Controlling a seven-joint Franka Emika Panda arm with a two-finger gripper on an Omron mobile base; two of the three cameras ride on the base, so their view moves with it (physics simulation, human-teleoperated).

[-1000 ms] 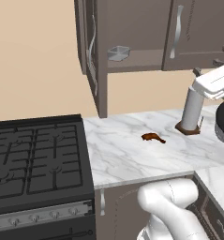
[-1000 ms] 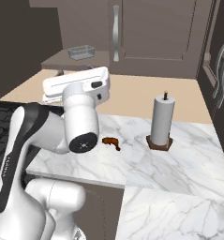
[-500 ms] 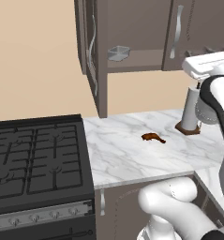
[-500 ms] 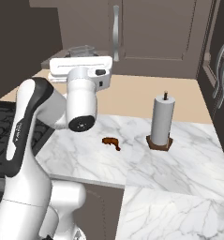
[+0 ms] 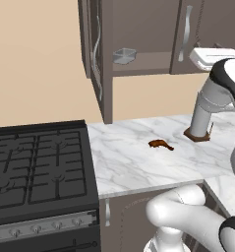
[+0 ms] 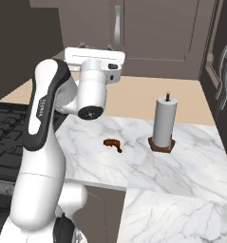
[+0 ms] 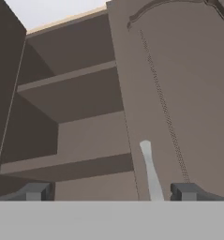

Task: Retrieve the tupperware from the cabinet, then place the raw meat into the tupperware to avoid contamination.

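The tupperware [image 5: 124, 55] sits on the bottom shelf of the cabinet [image 5: 138, 34], inside the open left bay, close to the shelf's front edge and just right of the swung-out door [image 5: 92, 47]. The closed right-hand door of the cabinet carries a curved silver handle [image 5: 186, 32]. The raw meat [image 5: 160, 144] lies on the marble counter [image 5: 133, 157] below the cabinet, well apart from the tupperware, with the paper towel roll [image 6: 163, 123] standing near it on a dark base. A black stove [image 5: 38, 170] adjoins the counter below and left of the cabinet. The gripper [image 7: 109, 191] is raised to cabinet height, in front of the closed door and its handle [image 7: 151, 173], its fingers spread wide with nothing between them; the open shelves show to one side of it in the hand view
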